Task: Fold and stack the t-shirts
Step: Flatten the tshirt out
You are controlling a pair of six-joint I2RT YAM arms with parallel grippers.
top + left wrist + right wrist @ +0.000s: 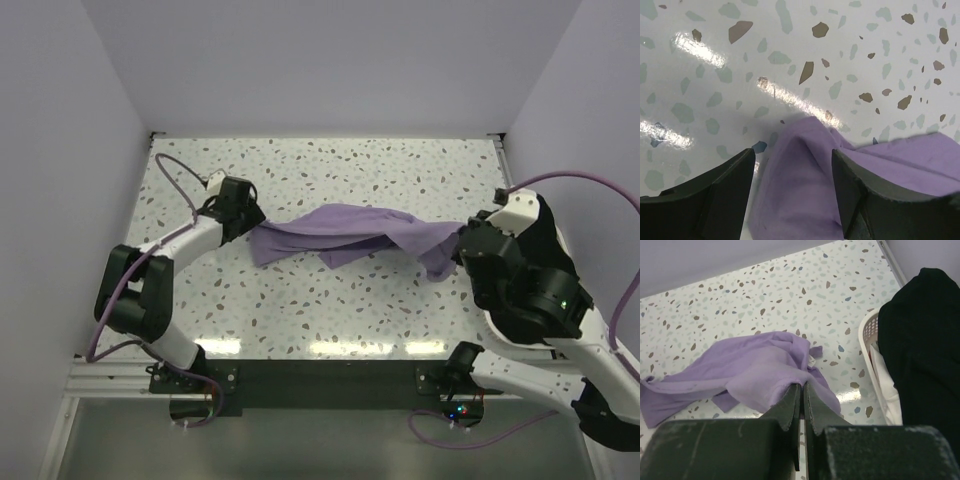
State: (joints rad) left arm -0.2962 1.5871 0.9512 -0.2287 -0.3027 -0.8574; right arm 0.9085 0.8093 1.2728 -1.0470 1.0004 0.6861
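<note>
Your speckled surface (330, 310) fills most of the overhead view, with white walls closing it in on three sides. The lavender t-shirt (340, 235) lies across the middle of it, bunched and creased, pulled out in a long band from the left arm (190, 245) to the right arm (520, 280).

The black t-shirt (925, 340) shows in your right wrist view and, partly behind the right arm, in the overhead view. It is heaped over a white perforated basket (866, 335) at the right edge, well apart from the lavender one.

Your right jaws are pressed together on a fold at the shirt's right end, and the cloth rises from the surface up to their tips.

Your left jaws are spread. A corner of the lavender cloth sits between the two dark fingers (725, 195), against the right one, with bare surface showing beside the left one.
</note>
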